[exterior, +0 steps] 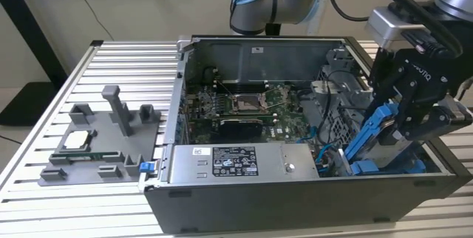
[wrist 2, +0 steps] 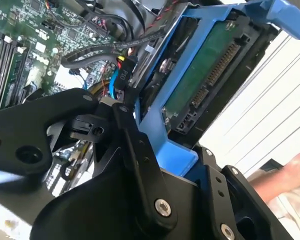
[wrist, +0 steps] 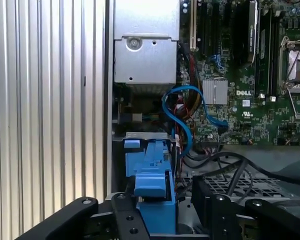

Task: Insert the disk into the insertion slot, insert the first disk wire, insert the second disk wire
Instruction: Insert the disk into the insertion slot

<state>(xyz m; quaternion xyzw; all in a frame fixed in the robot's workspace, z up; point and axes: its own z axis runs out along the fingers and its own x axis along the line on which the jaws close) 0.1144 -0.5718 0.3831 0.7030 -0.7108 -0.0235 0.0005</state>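
Steeply tilted disk (exterior: 375, 130): blue carrier, green circuit underside.

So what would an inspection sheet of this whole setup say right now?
Surface: ribbed metal table, carrying an open computer case.
Job's things: disk, in blue carrier, tilted over the insertion slot, not seated flat.
Clutter: grey fixture tray with a processor chip and memory stick.
Gripper: shut on the disk.
Cables: blue cable looping over the motherboard; black cables nearby.
Surroundings: pale wall behind.
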